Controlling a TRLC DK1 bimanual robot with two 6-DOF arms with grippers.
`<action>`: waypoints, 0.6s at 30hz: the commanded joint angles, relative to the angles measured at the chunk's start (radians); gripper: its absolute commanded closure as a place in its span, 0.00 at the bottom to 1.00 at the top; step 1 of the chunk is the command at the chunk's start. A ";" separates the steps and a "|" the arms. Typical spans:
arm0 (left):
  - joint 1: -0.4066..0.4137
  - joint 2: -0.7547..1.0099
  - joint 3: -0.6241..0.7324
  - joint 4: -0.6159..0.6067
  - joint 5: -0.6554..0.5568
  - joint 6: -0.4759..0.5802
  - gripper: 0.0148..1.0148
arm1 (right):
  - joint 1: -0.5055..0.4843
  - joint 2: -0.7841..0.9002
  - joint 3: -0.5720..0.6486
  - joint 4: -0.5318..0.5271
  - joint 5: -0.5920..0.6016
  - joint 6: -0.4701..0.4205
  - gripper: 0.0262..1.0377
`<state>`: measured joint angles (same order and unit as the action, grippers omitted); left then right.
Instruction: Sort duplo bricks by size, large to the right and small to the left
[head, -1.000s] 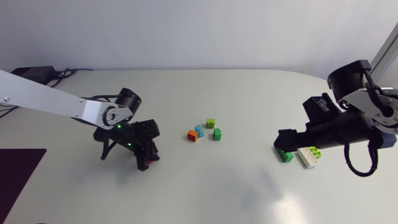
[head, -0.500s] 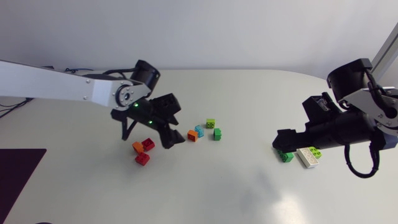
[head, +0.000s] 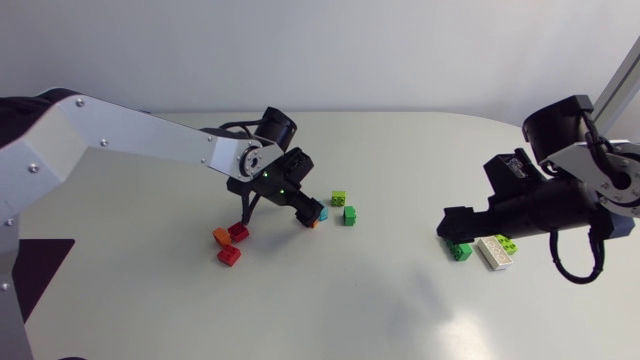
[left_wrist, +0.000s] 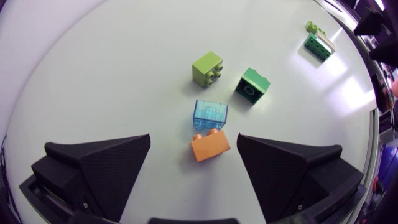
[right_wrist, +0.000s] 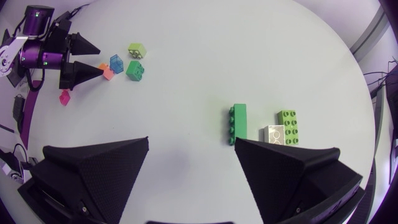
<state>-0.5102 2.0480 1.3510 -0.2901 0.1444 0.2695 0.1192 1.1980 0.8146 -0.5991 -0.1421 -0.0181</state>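
Several small bricks lie mid-table: a lime one (head: 339, 198), a green one (head: 349, 214), a clear blue one (head: 321, 210) and an orange one (left_wrist: 210, 146). My left gripper (head: 309, 214) hangs open over them, the orange brick between its fingers (left_wrist: 194, 140) without contact and the blue brick (left_wrist: 210, 116) just ahead. In front of that arm sit two red bricks (head: 238, 232) (head: 229, 256) and an orange one (head: 221, 236). On the right lie three large bricks: green (right_wrist: 239, 123), white (right_wrist: 274, 134) and lime (right_wrist: 288, 123). My right gripper (head: 450, 230) stands open beside them, holding nothing.
The pale table (head: 400, 310) has bare surface along its front and between the middle cluster and the large bricks. A dark mat (head: 35, 265) lies at the front left edge.
My left gripper opened, left a red brick at the left group, rose and swung right to the middle cluster. The right arm has kept still.
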 joint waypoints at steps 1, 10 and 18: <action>-0.019 0.028 0.023 0.002 -0.022 -0.118 0.04 | 0.013 0.020 -0.025 0.007 0.004 0.026 0.04; -0.057 0.054 0.073 -0.124 -0.077 -0.262 0.17 | 0.013 0.005 -0.026 0.001 0.006 0.027 0.04; -0.039 0.080 0.112 -0.175 -0.086 -0.300 0.64 | 0.010 -0.012 -0.038 -0.004 0.006 0.026 0.04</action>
<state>-0.5571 2.0968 1.4372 -0.4500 0.0666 0.0017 0.1265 1.1984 0.8062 -0.5995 -0.1421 -0.0143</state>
